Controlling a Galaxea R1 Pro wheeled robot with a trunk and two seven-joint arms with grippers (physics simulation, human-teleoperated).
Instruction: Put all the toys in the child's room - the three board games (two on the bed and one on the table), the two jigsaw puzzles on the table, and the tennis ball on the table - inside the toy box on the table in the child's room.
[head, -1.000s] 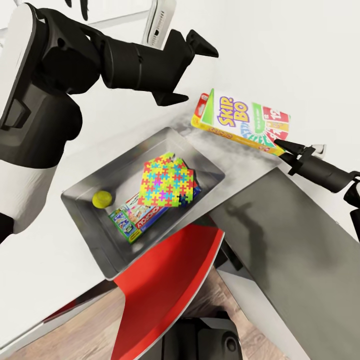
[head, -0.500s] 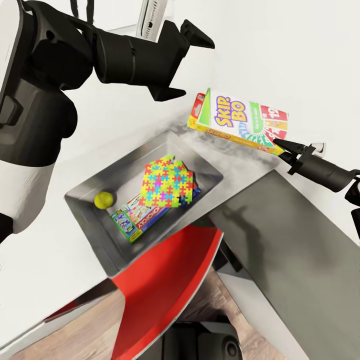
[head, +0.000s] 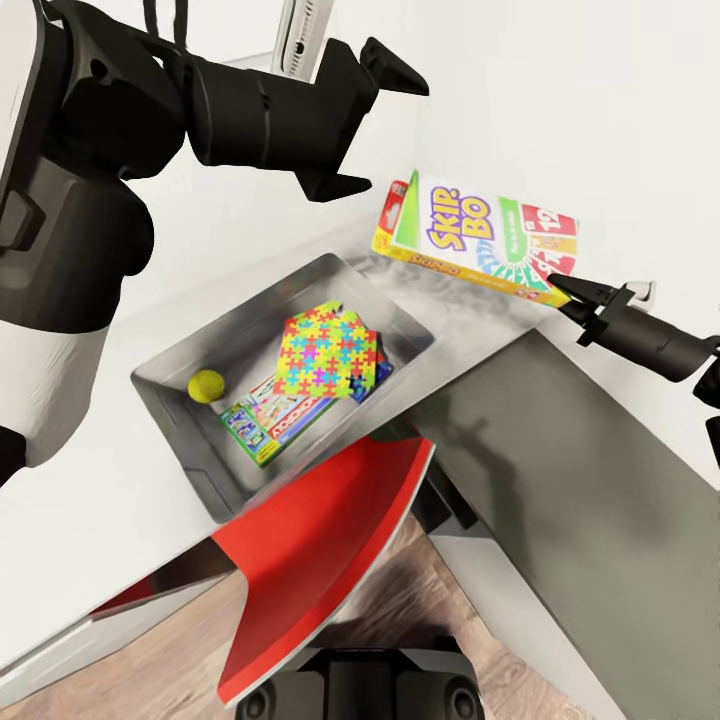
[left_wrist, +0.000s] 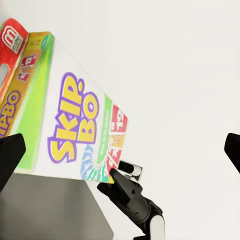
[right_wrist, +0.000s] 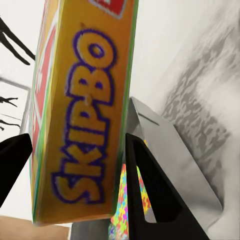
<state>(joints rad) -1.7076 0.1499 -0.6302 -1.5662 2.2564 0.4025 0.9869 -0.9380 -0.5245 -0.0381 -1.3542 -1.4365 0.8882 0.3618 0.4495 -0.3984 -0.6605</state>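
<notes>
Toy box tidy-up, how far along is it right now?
Nearly done. The toy box already holds the tennis ball, the Monopoly game and the jigsaw puzzles. The right hand holds the Skip-Bo game in the air beyond the box; it remains to go in. The left hand is open.

A plain white wall (head: 560, 110) is seen at the far right of the scene, evenly lit and without marks. A white upright fixture with a dark slot (head: 303, 35) is seen at the far side, near the top of the head view; what it is cannot be told. At the near side, wood-patterned flooring (head: 150, 660) in warm brown tones is shown, its planks laid in alternating directions. A dark grey panel (head: 590, 500) slopes across the right side. A soft shadow is cast on it, and the light is otherwise even and diffuse throughout the room.
</notes>
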